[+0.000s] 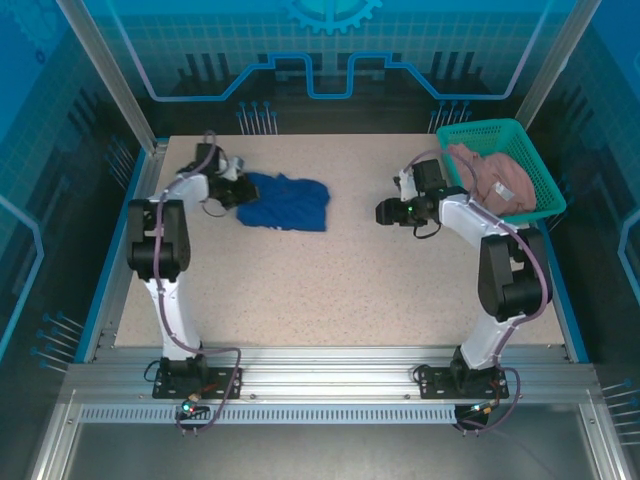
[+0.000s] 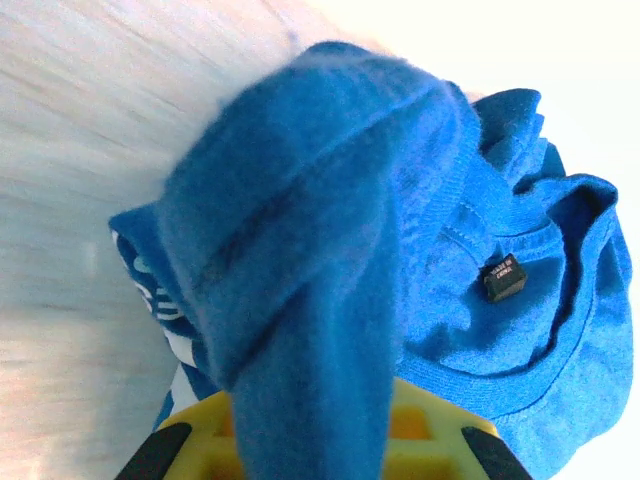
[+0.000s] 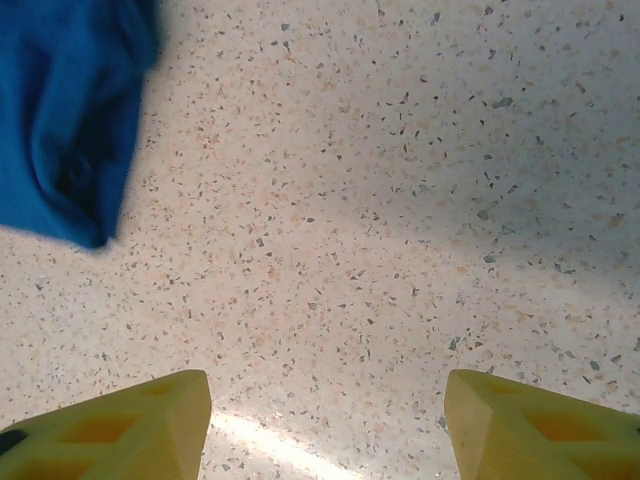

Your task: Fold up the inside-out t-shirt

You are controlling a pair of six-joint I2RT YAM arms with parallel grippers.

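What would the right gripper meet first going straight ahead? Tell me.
Probably the bare speckled tabletop: the right gripper, jaws open, points at it, the crumpled royal blue t-shirt off to one side. Depth is unclear.

Glare whitens the table (image 2: 585, 70) behind the blurred t-shirt (image 2: 330, 250).

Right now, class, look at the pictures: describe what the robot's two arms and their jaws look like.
Both the left arm and the right arm have white links joined by bulky black joint housings, on black bases. A purplish cable loops along each. The right arm's wrist carries a small green light. The jaws are yellow plastic wedges with hollow pockets.
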